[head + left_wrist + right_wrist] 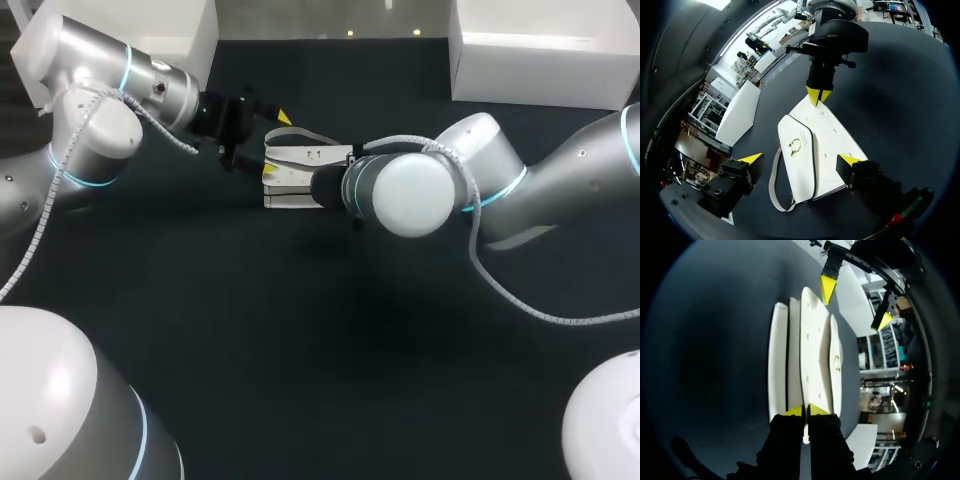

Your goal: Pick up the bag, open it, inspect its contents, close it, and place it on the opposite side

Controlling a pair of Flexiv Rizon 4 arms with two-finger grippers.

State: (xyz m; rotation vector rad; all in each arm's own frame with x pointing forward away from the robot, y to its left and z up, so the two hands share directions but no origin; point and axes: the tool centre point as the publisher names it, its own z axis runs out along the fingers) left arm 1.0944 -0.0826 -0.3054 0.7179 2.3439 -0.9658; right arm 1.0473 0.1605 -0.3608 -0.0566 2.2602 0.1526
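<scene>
Pinching one end panel of the bag, upper centre of the head frame, my right gripper is closed narrow on it. My left gripper hangs wide, straddling the other end. I'd close it on the flap by the gold clasp, avoiding the loose strap. A white box at upper right stands well apart, no obstacle.

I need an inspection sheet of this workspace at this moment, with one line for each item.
Surface: dark table.
Job's things: white bag with gold clasp and grey strap, at mid-table.
Clutter: nothing seen.
Grippers: left gripper open at the bag's left end; right gripper shut on the bag's right end.
Cables: white cable running along each arm.
Surroundings: white boxes at the table's far corners.
</scene>
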